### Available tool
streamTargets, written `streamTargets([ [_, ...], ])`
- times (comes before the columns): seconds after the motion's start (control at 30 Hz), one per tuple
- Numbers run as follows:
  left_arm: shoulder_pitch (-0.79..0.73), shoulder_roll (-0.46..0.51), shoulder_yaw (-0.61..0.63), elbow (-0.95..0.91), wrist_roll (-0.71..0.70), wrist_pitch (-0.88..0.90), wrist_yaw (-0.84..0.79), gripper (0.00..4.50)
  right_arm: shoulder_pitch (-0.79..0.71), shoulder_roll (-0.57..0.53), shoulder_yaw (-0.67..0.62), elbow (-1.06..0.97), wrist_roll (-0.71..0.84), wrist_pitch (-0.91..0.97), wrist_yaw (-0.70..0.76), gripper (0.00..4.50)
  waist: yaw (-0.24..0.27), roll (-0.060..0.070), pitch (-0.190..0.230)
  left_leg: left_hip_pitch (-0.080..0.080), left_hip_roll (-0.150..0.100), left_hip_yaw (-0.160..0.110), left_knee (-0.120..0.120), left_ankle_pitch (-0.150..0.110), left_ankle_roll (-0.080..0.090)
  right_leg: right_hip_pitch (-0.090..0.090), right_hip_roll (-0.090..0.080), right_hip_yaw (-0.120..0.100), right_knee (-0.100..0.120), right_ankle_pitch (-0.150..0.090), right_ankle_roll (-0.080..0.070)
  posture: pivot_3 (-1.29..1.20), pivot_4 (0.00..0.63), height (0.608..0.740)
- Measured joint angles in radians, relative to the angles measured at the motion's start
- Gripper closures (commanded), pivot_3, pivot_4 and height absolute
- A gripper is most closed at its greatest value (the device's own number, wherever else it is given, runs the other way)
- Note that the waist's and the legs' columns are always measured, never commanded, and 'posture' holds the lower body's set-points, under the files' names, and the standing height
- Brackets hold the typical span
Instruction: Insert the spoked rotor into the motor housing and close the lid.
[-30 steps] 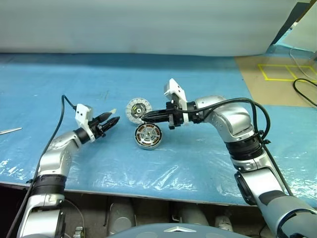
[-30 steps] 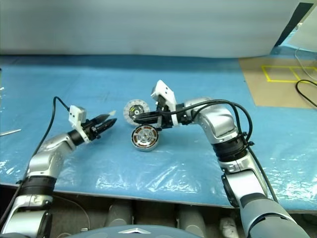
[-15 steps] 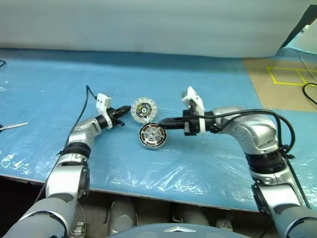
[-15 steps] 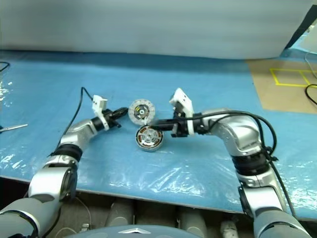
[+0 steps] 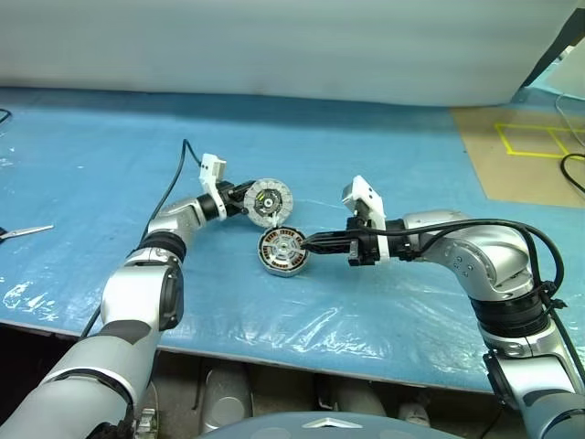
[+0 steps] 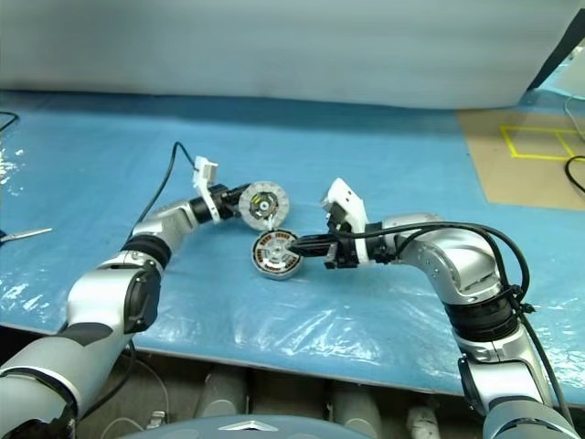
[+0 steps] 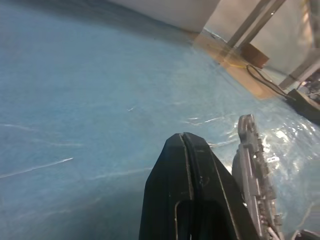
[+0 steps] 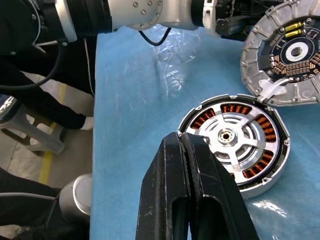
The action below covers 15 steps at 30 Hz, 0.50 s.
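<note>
Left tool (image 5: 239,194), fingers now together, has moved in beside lid (image 5: 268,201); right tool (image 5: 311,245) stays pinched together.

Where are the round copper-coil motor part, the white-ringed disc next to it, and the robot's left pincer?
motor housing (image 8: 234,141): right wrist view, on its silvery spoked centre.
lid (image 8: 292,52): right wrist view, on its dark middle face.
left gripper (image 5: 241,194): left eye view, at its black fingertips beside the lid.

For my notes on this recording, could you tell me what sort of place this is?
Probably a workshop or robot test bench: a blue plastic-covered table, loose motor parts such as the motor housing, and yellow floor tape.
</note>
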<state>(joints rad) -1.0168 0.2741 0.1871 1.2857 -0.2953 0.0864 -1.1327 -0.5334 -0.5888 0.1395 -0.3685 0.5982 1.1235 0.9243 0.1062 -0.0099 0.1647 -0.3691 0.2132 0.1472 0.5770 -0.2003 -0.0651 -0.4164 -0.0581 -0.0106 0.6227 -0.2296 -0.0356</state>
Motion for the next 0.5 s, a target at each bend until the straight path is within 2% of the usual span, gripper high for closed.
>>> streamTargets([
  [0.23,-0.018,-0.025,-0.104,-0.032,0.092,0.001,-0.256,4.48,0.003,-0.017,0.000,-0.008,0.020,0.002,-0.035,4.50,0.001,0.000,0.000,0.001,0.000,0.000,-0.002,0.000,0.000,0.000,0.000,0.000,0.000,0.000,0.000,0.00,0.150,0.740],
  [0.5,-0.006,-0.024,-0.192,-0.112,0.158,-0.056,-0.424,4.48,0.002,-0.019,0.000,-0.007,0.031,0.006,-0.058,4.50,0.000,0.000,0.000,0.001,0.000,0.000,-0.002,0.000,0.000,0.000,-0.001,0.000,-0.001,0.000,0.000,0.00,0.150,0.740],
])
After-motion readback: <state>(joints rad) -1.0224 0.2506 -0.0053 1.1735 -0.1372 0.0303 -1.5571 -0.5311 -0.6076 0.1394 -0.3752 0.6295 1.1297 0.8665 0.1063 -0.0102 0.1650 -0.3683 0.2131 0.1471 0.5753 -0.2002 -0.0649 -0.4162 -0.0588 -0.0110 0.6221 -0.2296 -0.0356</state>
